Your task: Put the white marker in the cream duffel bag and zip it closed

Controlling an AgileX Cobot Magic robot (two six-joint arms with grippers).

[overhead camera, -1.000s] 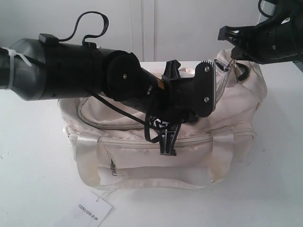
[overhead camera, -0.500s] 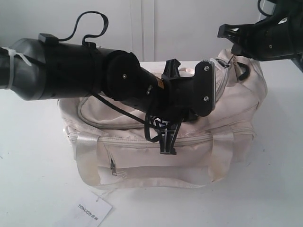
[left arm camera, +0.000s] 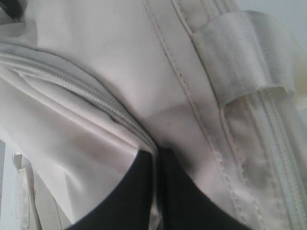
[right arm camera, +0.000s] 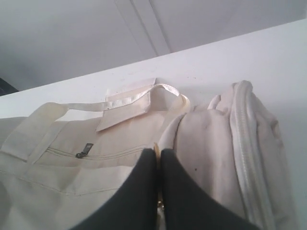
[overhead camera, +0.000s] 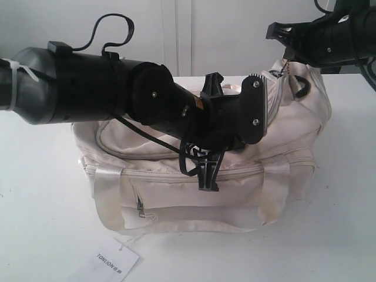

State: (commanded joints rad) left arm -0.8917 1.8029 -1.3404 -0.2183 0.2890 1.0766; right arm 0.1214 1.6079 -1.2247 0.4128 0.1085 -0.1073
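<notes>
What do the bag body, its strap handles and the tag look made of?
Cream duffel bag: soft matte woven fabric, it wrinkles and sags. Strap handles: satin-like webbing, glossy with fine ribbing. Tag: probably paper or thin card, flat, white, printed.

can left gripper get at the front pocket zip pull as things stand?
Probably, but not yet. The left gripper is shut against fabric of the cream duffel bag beside a zip. The pocket zip pull hangs exposed on the front with nothing between, so it must open first.
</notes>
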